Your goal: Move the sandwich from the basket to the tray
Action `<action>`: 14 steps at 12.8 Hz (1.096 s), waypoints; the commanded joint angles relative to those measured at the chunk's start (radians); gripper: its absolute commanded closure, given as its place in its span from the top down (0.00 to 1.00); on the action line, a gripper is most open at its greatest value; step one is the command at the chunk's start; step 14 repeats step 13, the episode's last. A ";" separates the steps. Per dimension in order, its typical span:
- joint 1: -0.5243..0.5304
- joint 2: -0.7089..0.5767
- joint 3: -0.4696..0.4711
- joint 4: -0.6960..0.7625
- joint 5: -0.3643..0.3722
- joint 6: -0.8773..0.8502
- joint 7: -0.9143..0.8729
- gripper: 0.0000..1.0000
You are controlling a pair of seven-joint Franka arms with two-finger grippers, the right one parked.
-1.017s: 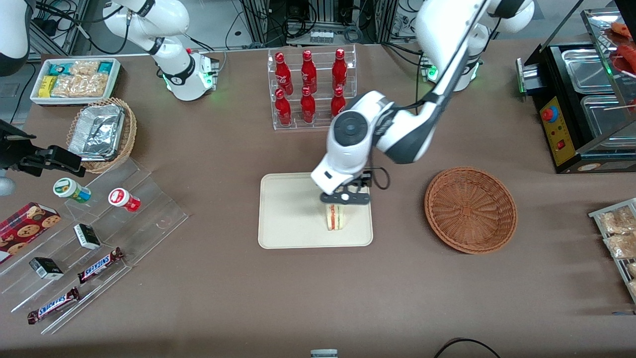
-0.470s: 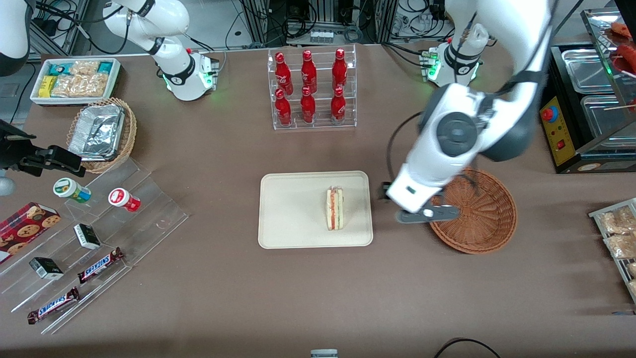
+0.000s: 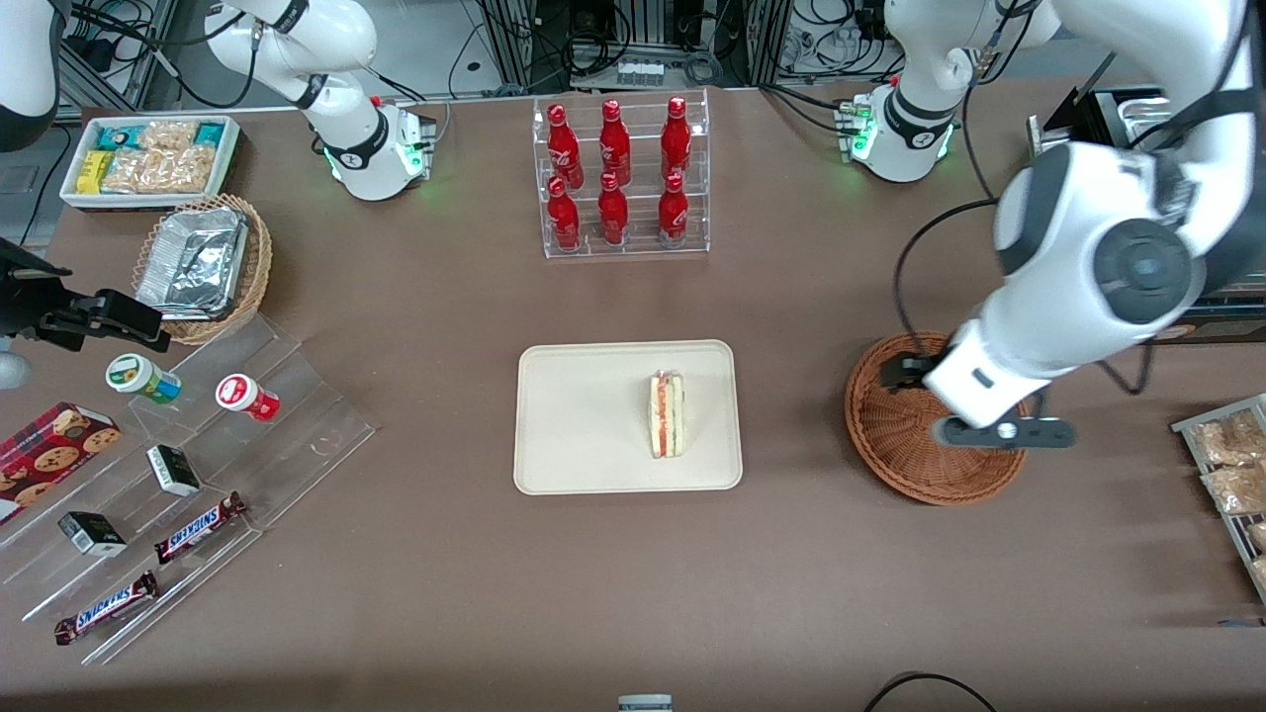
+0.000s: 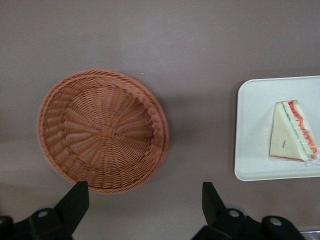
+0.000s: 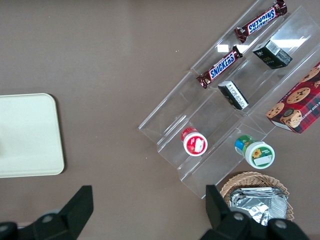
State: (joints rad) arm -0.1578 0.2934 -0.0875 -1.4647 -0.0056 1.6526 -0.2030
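The gripper [image 3: 1001, 433] hung above the basket [image 3: 895, 435], over the part of its rim toward the parked arm's end of the table, with its fingers [image 4: 75, 200] spread wide and nothing between them. The sandwich [image 3: 667, 413] lay well away from it, sideways toward the parked arm's end — on the tray [image 3: 574, 435], near the tray edge that faces the basket. Its long axis ran from nearer the front camera to farther from it, so crosswise to the line from the gripper to it; the striped filling edge probably faced upward, though the front view left that uncertain. The basket looked empty in the wrist view — the placing seemed done, with only a retreat left.
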 commanded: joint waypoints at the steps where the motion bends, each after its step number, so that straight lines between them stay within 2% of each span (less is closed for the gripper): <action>1: 0.067 -0.054 -0.012 0.032 -0.007 -0.112 0.095 1.00; 3: 0.110 -0.106 0.003 0.034 -0.005 -0.174 0.155 1.00; 8: 0.147 -0.239 0.008 0.014 -0.002 -0.301 0.146 1.00; 11: 0.149 -0.312 0.028 -0.044 -0.002 -0.313 0.148 1.00; 14: 0.147 -0.329 0.055 -0.068 -0.002 -0.306 0.159 1.00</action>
